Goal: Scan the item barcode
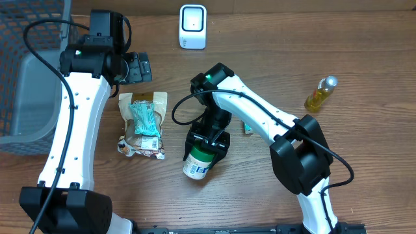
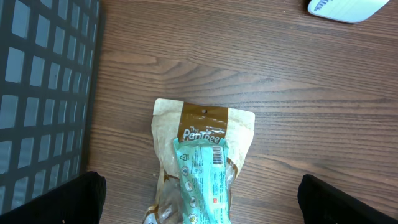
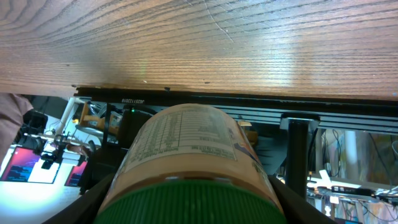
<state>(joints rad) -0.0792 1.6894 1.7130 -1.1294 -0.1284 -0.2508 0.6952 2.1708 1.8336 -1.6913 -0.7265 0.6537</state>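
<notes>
My right gripper (image 1: 207, 147) is shut on a jar with a green lid (image 1: 197, 162) and holds it well above the table near the front middle. In the right wrist view the jar (image 3: 186, 146) fills the space between both fingers, lid toward the camera and its printed label facing up. The white barcode scanner (image 1: 193, 26) stands at the back middle, well away from the jar. My left gripper (image 1: 138, 67) hangs open over the top end of a brown snack bag (image 2: 186, 127), nothing between its fingers (image 2: 59, 199).
A teal packet (image 2: 208, 180) with a small barcode lies on the snack bag (image 1: 143, 123). A grey mesh basket (image 1: 26, 71) stands at the far left. A yellow bottle (image 1: 321, 95) stands at the right. A small box (image 1: 248, 128) peeks from under the right arm.
</notes>
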